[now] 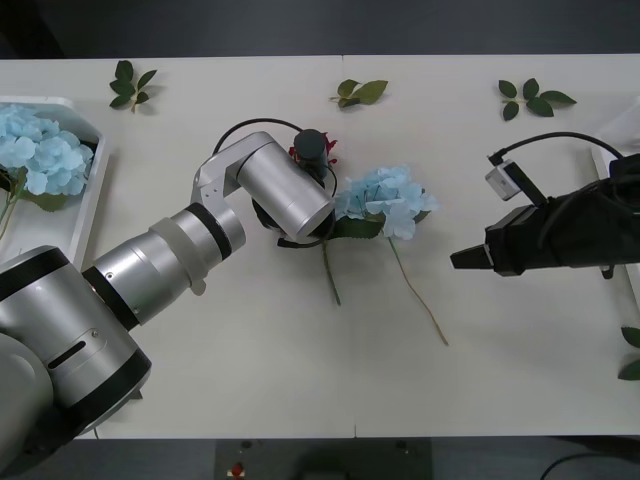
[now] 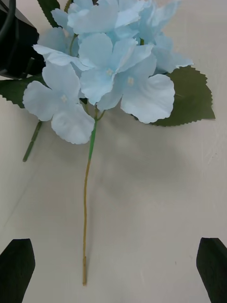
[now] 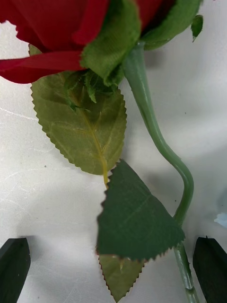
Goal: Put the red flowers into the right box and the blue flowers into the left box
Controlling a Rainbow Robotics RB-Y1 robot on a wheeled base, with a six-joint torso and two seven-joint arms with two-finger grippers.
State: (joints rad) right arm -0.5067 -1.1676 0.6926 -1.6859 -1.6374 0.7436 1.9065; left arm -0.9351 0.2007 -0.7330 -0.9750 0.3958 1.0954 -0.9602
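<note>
Blue flowers already fill the left box (image 1: 85, 190) at nine o'clock, and one more blue hydrangea (image 1: 385, 200) lies at table centre, stem trailing toward five o'clock. We see our left gripper (image 3: 113, 265) spread wide over the red rose (image 1: 322, 150), just at the hydrangea's ten o'clock, its stem (image 3: 161, 142) and leaves between the black fingers. Our right gripper (image 2: 113, 270) at three o'clock, near the right box (image 1: 610, 180), is also wide, still above and to the right of the hydrangea stem (image 2: 86, 208). We judge the risk is snagging: the rose touches the hydrangea, so lifting either could drag the other, or we might pinch only a leaf.
</note>
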